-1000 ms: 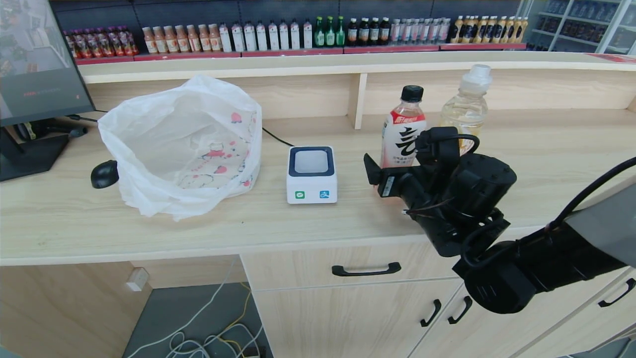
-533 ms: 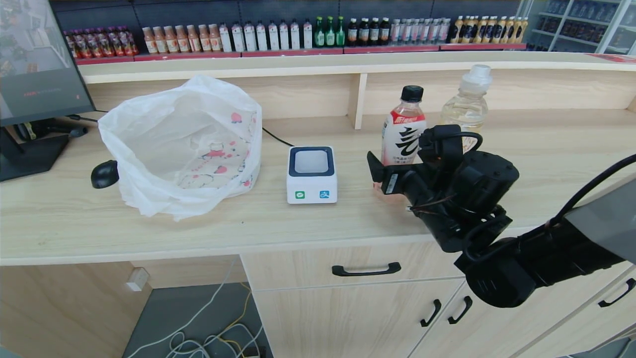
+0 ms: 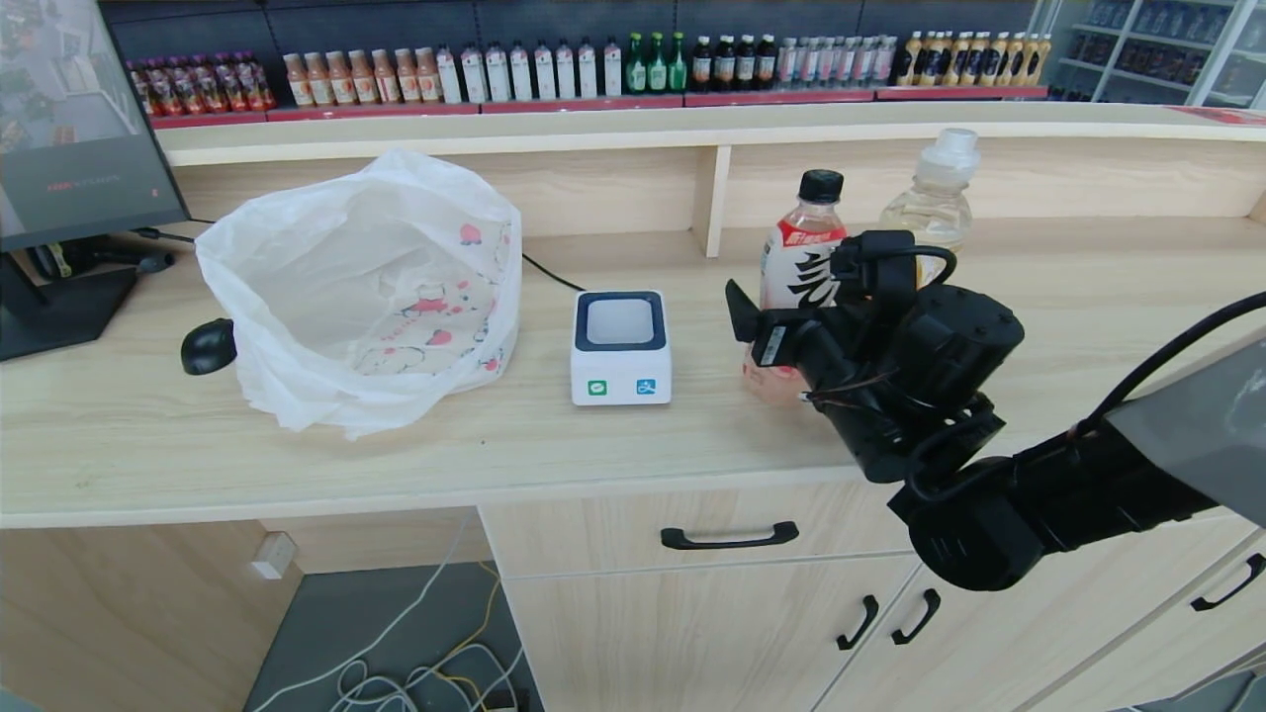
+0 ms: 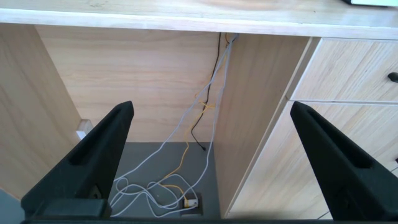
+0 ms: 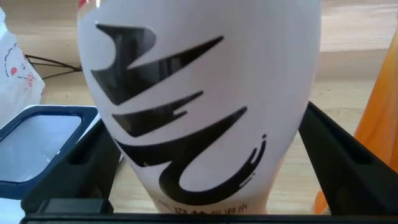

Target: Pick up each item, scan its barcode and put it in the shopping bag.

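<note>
Head view gives you two bottles, both upright, caps up. The black-capped bottle stands on the counter between the right gripper's spread fingers, seemingly ungripped. The left gripper is spread too.

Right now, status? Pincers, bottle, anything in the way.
Left pincer open, raised, above counter level. Right pincer open, astride the bottle, which stands upright. Clear bottle close beside it; scanner to its left.
</note>
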